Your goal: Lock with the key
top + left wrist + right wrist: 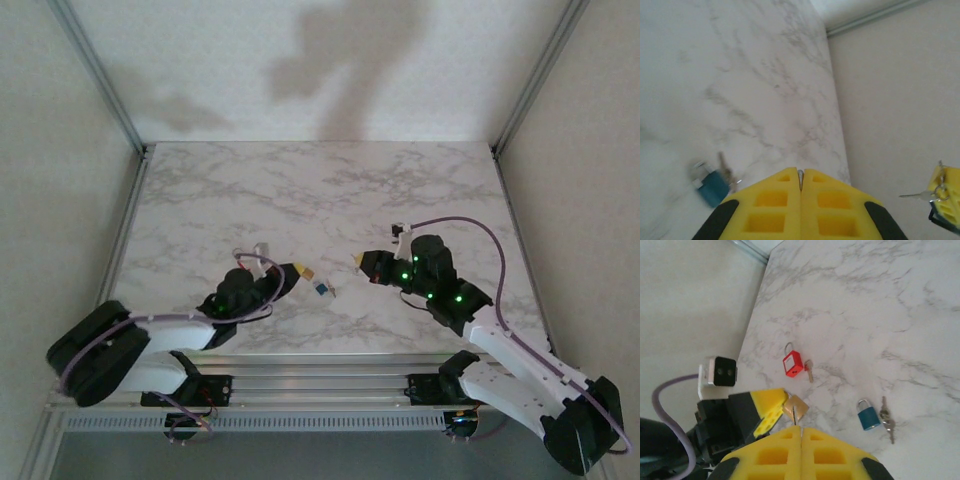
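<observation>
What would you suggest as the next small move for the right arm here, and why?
Probably ease the right gripper forward, since the key pinched in it points at the brass padlock held at the left gripper, seemingly not yet inserted.

white marble-patterned table (pixel 300 190), pale back wall (pixel 230 40), metal frame posts (pixel 100 75) at the back corners

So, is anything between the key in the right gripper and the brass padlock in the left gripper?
Nothing visible. The key in the right gripper faces the brass padlock in the left gripper across open space; the blue padlock lies on the table beside that path.
</observation>
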You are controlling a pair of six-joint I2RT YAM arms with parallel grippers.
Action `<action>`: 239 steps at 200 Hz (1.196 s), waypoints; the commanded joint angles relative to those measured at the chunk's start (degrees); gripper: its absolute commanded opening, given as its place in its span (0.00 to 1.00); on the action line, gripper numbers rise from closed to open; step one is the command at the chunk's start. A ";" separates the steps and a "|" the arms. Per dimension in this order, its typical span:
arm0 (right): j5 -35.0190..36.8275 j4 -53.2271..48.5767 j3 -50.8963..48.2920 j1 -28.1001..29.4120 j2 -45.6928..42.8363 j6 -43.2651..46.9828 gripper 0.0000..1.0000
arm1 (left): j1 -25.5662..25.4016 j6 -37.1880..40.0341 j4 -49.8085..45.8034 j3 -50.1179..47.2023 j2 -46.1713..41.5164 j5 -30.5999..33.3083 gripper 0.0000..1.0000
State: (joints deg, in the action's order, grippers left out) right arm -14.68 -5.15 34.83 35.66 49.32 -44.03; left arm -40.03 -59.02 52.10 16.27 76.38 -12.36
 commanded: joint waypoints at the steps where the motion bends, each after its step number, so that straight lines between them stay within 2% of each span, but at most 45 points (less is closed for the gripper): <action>1: 2.34 -5.23 1.73 -0.87 -2.48 2.47 0.00 | 1.74 3.18 4.47 4.86 5.64 -6.26 0.00; 44: 3.85 -8.90 1.53 -1.59 -5.53 3.69 0.00 | 2.50 6.42 -0.74 14.95 15.03 -9.08 0.00; 108: 4.05 -11.49 2.03 -1.91 -7.79 4.48 0.00 | 4.34 9.06 -6.71 24.99 25.86 -11.75 0.00; 178: 2.81 -10.73 1.38 -1.90 -7.34 4.20 0.00 | 4.97 10.92 -11.48 30.99 32.45 -13.73 0.00; 239: 1.81 -10.39 0.60 -1.89 -7.31 3.87 0.00 | 4.96 11.45 -15.92 33.97 35.51 -11.95 0.00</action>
State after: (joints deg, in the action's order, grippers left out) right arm -12.03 -16.10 34.94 34.09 42.11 -41.06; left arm -35.46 -49.21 38.48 47.94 111.39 -24.47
